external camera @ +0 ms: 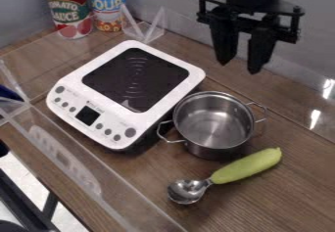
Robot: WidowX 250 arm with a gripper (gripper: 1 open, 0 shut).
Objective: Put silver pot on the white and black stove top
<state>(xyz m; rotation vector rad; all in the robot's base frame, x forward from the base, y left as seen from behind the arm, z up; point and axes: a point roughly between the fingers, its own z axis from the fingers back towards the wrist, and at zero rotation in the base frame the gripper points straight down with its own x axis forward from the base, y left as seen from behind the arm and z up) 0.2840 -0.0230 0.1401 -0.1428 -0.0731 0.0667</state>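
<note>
The silver pot (214, 122) stands upright and empty on the wooden table, just right of the stove top (128, 87), a white cooker with a black glass plate and a sloped button panel facing front left. My black gripper (241, 58) hangs in the air behind and above the pot, fingers pointing down. Its two fingers stand a small gap apart with nothing between them, clear of the pot.
A metal scoop with a green handle (229, 174) lies in front of the pot. Two food cans (85, 8) stand at the back left by the wall. A clear plastic barrier (78, 167) runs along the table's front edge.
</note>
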